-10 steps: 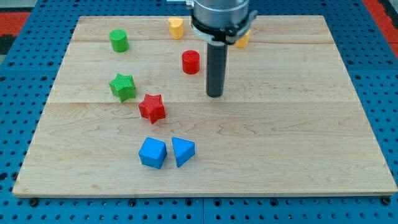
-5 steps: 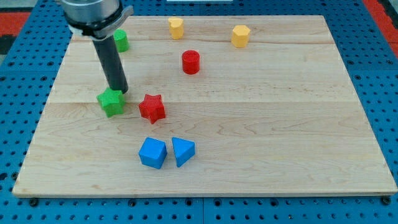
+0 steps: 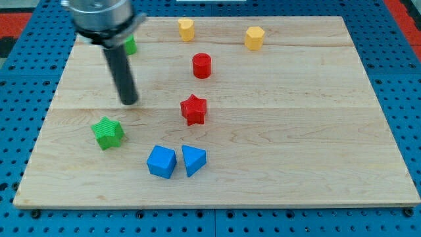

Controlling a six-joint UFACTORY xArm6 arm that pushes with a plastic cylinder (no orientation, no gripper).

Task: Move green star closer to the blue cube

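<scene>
The green star [image 3: 108, 132] lies on the wooden board [image 3: 296, 131] at the view's lower left. The blue cube [image 3: 161, 161] sits to its lower right, with a blue wedge [image 3: 193, 159] touching or nearly touching the cube's right side. My tip [image 3: 129, 101] stands above and slightly right of the green star, apart from it. The red star [image 3: 193, 109] lies to the right of my tip, above the blue blocks.
A red cylinder [image 3: 202, 66] stands above the red star. A green cylinder [image 3: 129, 45] is partly hidden behind the rod at the upper left. Two yellow blocks [image 3: 186, 29] [image 3: 254, 38] sit near the board's top edge.
The green star has slid down and a little left. The red star has shifted to the right. My tip swept from the board's middle to the left and now stands above the green star.
</scene>
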